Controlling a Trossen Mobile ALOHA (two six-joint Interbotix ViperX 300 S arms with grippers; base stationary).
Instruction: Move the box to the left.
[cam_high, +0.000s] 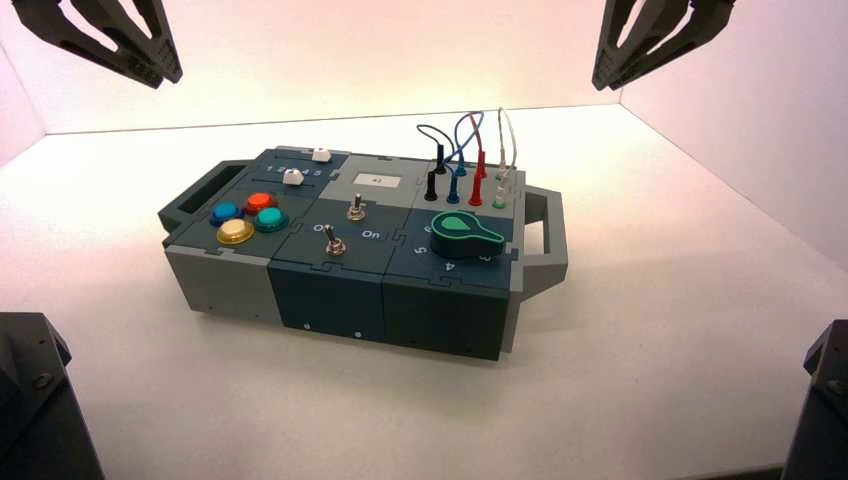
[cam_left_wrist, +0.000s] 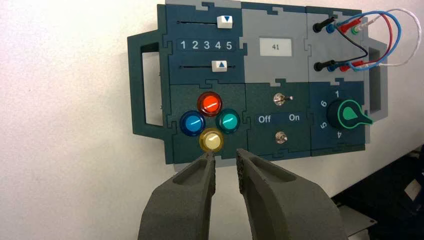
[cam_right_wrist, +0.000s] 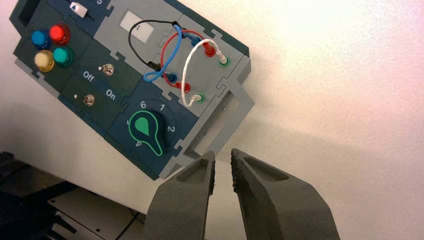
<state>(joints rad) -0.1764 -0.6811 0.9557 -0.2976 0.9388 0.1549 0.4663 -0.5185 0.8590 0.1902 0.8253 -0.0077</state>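
Note:
The box (cam_high: 330, 285) is a flat dark-blue and grey panel with a handle at each end. It stands on the white table, turned a little. It carries four coloured buttons (cam_left_wrist: 210, 120), two toggle switches (cam_left_wrist: 280, 100), a green dial (cam_left_wrist: 350, 115) and plugged wires (cam_right_wrist: 170, 55). My left gripper (cam_left_wrist: 225, 155) hangs high above the table, open and empty, its tips over the box's near edge by the yellow button. My right gripper (cam_right_wrist: 222, 159) is also raised, open and empty, over the table beside the grey right handle (cam_right_wrist: 220, 117).
Both arms show at the top corners of the high view, the left (cam_high: 110, 40) and the right (cam_high: 650, 35). Dark robot base parts (cam_high: 35, 400) stand at the near corners. White walls enclose the table.

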